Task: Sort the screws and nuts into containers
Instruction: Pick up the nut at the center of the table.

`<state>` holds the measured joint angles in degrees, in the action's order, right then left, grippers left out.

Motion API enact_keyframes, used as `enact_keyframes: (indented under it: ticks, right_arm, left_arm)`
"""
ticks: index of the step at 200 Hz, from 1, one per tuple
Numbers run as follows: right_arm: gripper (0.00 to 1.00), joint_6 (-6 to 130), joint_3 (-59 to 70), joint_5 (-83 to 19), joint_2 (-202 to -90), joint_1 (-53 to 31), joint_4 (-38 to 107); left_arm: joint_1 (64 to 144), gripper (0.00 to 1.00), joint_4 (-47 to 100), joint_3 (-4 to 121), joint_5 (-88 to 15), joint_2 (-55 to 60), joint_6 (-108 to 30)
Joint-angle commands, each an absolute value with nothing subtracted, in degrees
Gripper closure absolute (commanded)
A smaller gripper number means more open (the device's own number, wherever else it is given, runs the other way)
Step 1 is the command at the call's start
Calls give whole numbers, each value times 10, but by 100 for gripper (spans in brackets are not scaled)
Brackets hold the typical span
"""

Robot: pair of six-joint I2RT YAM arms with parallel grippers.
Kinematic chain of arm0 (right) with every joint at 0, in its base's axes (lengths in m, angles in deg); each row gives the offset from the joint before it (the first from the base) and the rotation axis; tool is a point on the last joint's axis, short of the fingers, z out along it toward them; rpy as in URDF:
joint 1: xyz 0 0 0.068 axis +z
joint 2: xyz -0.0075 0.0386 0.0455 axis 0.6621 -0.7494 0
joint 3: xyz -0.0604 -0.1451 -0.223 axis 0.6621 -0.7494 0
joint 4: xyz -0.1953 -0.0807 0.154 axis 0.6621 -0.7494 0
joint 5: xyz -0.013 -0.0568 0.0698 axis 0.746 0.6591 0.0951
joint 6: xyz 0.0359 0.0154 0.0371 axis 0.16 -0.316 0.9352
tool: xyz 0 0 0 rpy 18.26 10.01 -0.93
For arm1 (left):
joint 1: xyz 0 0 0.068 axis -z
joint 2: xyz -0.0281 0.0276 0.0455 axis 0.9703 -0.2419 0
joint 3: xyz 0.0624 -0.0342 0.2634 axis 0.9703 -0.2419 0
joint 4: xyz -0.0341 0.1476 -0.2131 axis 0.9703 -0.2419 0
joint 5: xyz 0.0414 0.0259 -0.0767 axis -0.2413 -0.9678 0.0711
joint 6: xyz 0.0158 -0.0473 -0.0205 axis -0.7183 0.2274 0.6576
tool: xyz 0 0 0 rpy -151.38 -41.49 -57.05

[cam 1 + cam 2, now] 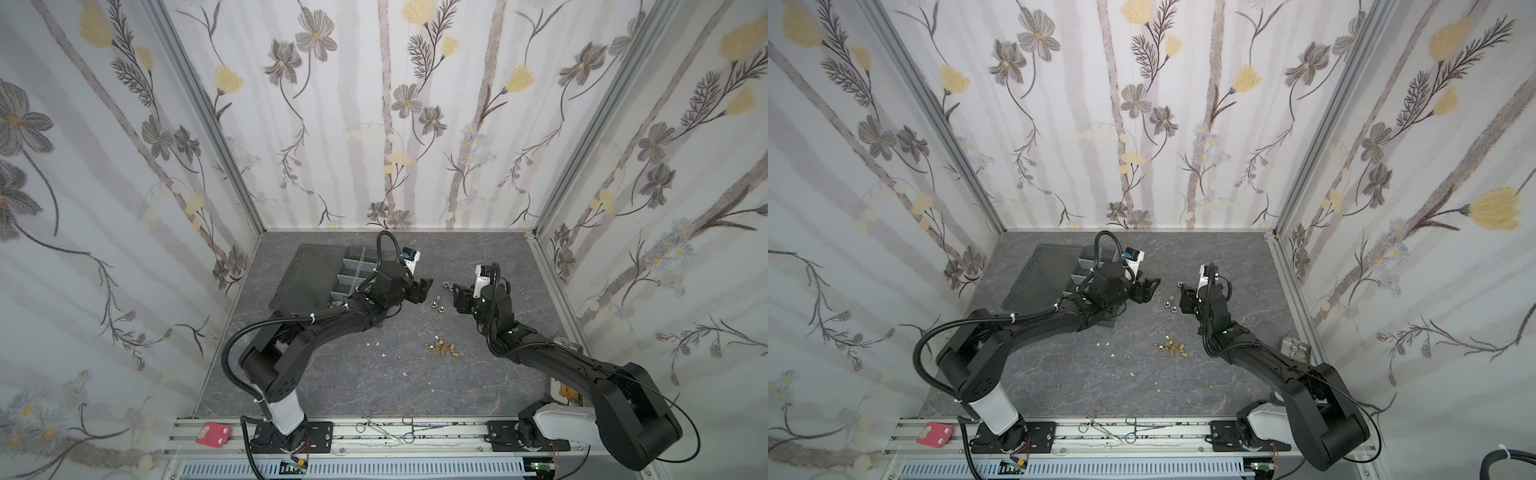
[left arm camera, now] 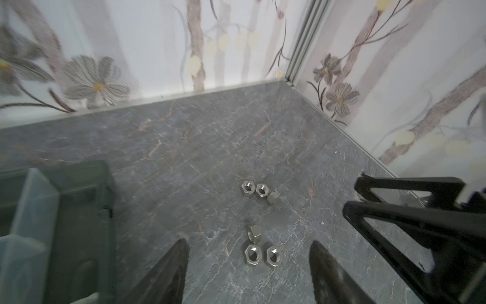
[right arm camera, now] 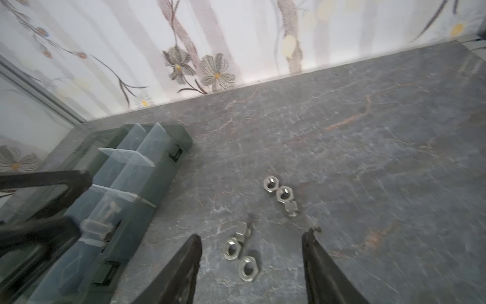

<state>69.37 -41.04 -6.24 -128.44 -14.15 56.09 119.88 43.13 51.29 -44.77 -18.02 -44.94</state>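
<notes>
You have the left end effector (image 2: 249, 242) and right end effector (image 3: 252, 234) both parted and empty, with the silver nuts (image 2: 252, 254) on the tabletop (image 2: 184, 158) just ahead between each one's fingertips, neither arm clearly nearer.

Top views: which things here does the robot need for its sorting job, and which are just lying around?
For the job:
silver hex nuts
brass pieces
grey organizer box with divider cells

Just lying about:
white specks
forceps on the front rail
red pad
small metal tray
</notes>
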Motion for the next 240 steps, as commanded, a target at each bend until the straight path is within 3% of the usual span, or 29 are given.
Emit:
enact_keyframes:
  ticks: [1, 54, 74, 85, 140, 188, 240]
  right_arm:
    - [38, 707, -460, 8, -1246, -143, 577]
    - [32, 647, -620, 24, -1118, -143, 704]
    - [30, 619, -635, 1, -1133, -143, 735]
    - [30, 627, -640, -11, -1147, -144, 754]
    - [29, 627, -632, -53, -1224, -142, 824]
    - [29, 635, -650, -39, -1208, -138, 839]
    - [28, 640, -650, -39, -1203, -138, 843]
  left_arm:
    - [1227, 44, 357, 583, -425, -243, -445]
    - [1238, 46, 215, 722, -439, -358, -411]
    - [1236, 47, 180, 749, -460, -383, -407]
    - [1236, 52, 165, 764, -467, -394, -411]
    - [1236, 52, 147, 809, -474, -433, -411]
    - [1236, 53, 145, 837, -470, -465, -409]
    - [1238, 63, 132, 857, -480, -485, -411]
